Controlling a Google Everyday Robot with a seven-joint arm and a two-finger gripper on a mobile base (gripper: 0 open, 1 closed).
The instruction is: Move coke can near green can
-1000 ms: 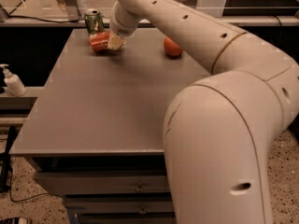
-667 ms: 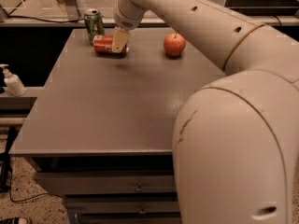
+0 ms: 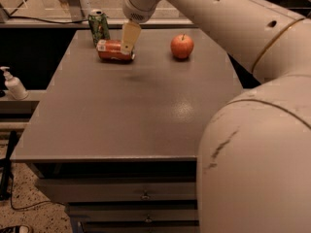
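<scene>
The coke can point(image 3: 114, 51) lies on its side at the far left part of the table point(image 3: 136, 110), its white label panel facing the camera. The green can point(image 3: 99, 27) stands upright just behind it, a small gap apart, at the table's back left corner. My gripper point(image 3: 128, 43) reaches down from the arm point(image 3: 194, 8) and its tan tip is at the upper right end of the coke can. I cannot tell whether it touches the can.
A red apple point(image 3: 182, 46) sits to the right of the coke can. A soap dispenser point(image 3: 14, 84) stands on a low ledge left of the table. Drawers point(image 3: 141, 195) are under the table's front edge. My arm's bulk fills the right foreground.
My arm has pulled up and to the right. The gripper has risen from over the coke can to its upper right end. The can lies still next to the green can.
</scene>
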